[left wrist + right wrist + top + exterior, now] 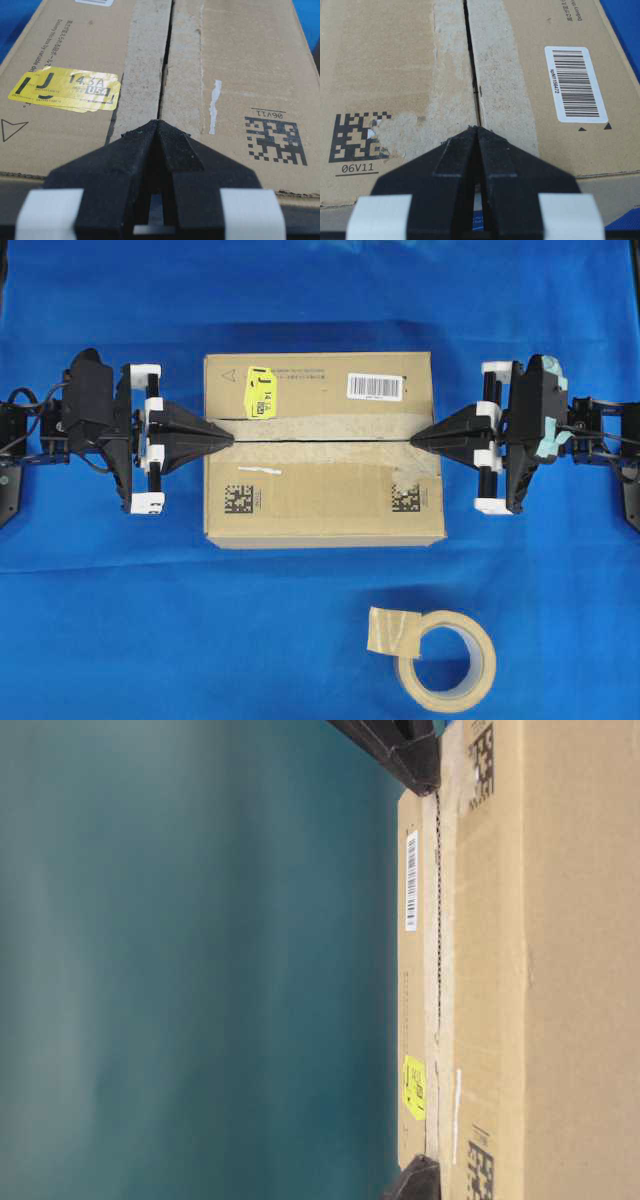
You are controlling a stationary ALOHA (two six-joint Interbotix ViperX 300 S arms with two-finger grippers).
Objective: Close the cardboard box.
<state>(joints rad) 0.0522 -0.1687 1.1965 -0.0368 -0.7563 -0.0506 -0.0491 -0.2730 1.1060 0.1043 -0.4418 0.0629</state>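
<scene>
The box [325, 448] lay flat on the blue cloth [100, 620] and serves here as the landmark. At its left edge the left gripper [228, 438] had its two fingers pressed together to a point, holding nothing, and the tip rested on the lid just at the start of the seam [320, 440]. Near that end of the lid sat a yellow sticker [260, 392]. The two top flaps met along the seam with only a thin dark gap, so the box looked nearly or fully closed. Further right on the lid was a white barcode label [376, 386]. At the right edge the right gripper [415, 439] was clenched in the same way, empty, with its tip on the other end of the seam.

In front of the box, well apart, lay a tape roll [445, 660].

I think the flaps could spring up again if both tips lifted together, because no fresh tape held them. A tip pushed too hard could also slip into the gap and force one flap under the other.
</scene>
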